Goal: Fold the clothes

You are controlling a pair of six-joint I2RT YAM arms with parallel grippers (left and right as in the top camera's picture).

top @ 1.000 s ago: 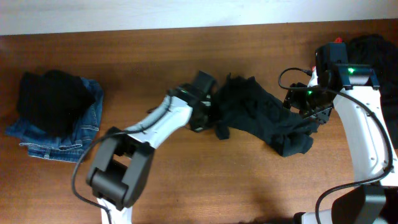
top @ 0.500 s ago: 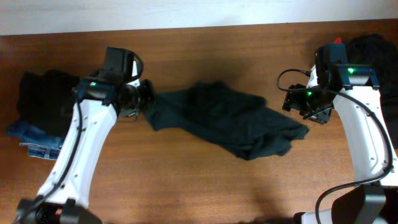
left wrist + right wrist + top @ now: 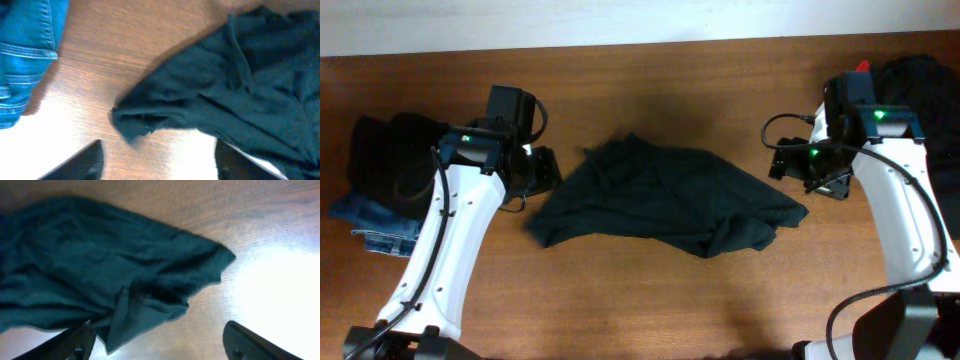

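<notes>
Blown-out table glare, blurred wrist views

Brown wood-grain tabletop (image 3: pixel 650 300). T-shirt (image 3: pixel 660 195) at centre, lying straight on wood, spread out but crumpled. Its folds bunch toward right end; left corner curled under. Jeans (image 3: pixel 380 228) at left edge, blue denim, folded, on wood. Black garment (image 3: pixel 395 150) heaped on jeans; whether it also touches wood, cannot tell. Dark pile (image 3: pixel 920 75) at far right corner, partly cut off by frame edge. T-shirt well apart from both piles. Glare patches on wood in wrist views.
</notes>
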